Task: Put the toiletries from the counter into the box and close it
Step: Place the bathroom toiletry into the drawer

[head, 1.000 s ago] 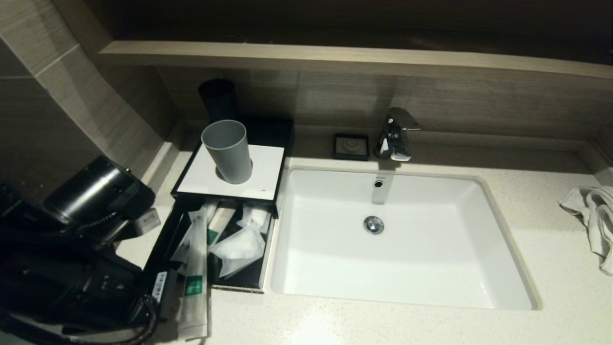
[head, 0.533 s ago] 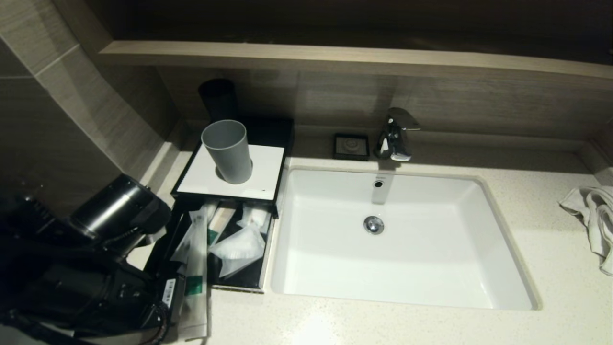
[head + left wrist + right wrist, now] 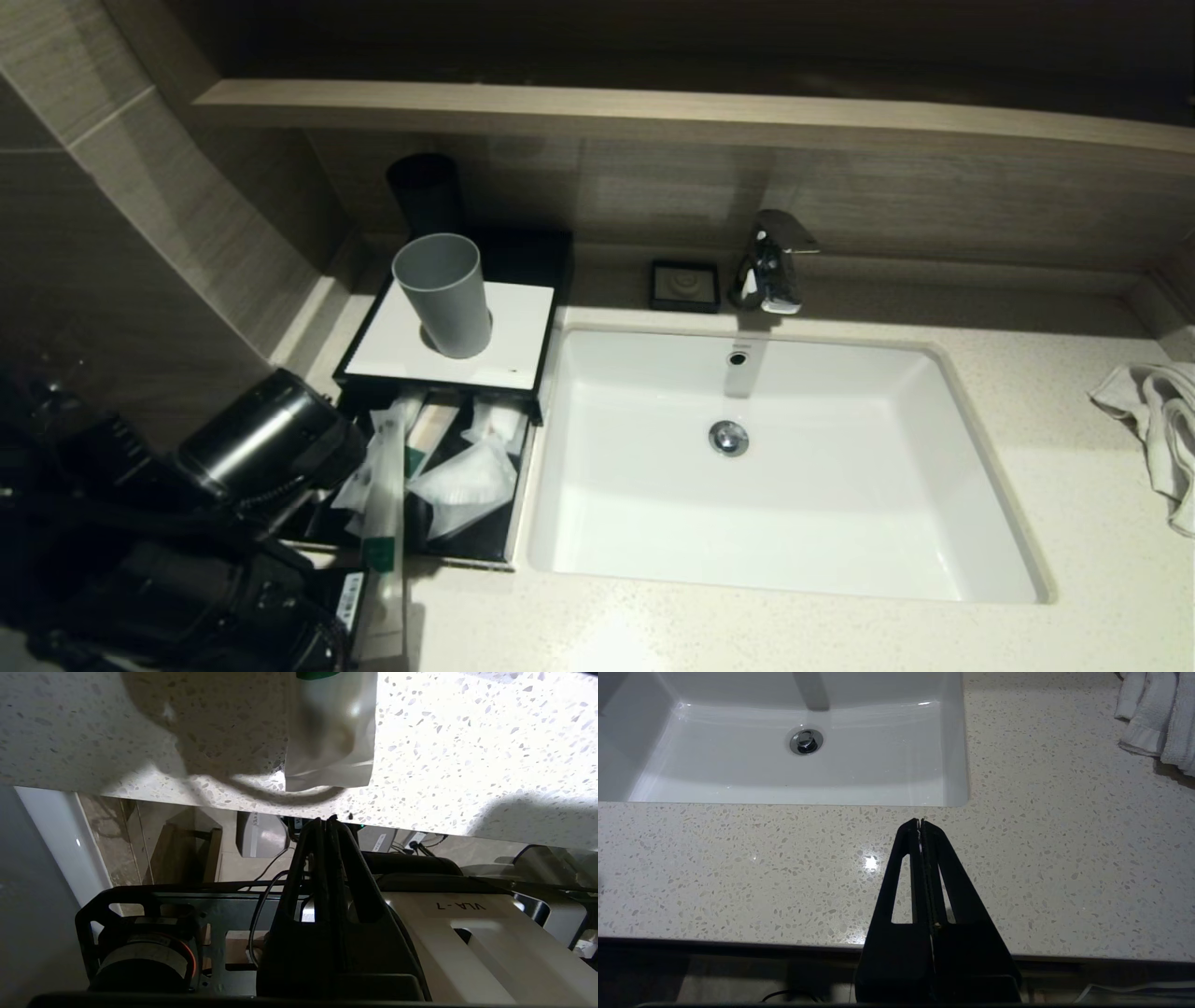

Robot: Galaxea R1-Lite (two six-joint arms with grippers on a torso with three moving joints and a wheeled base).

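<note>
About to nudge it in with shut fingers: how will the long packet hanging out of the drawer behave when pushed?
The long packet looks thin and fairly stiff, so it will probably slide in one piece rather than buckle. Its end rests on the counter past the drawer, so it may catch on the lip. It seems light and slick, likely skidding sideways.

Protruding packet [image 3: 383,523] perhaps blocking drawer [image 3: 509,509]; sink [image 3: 971,467] side open.

Left gripper [image 3: 325,820] closed, arm low at left; right gripper [image 3: 920,821] closed, parked
</note>
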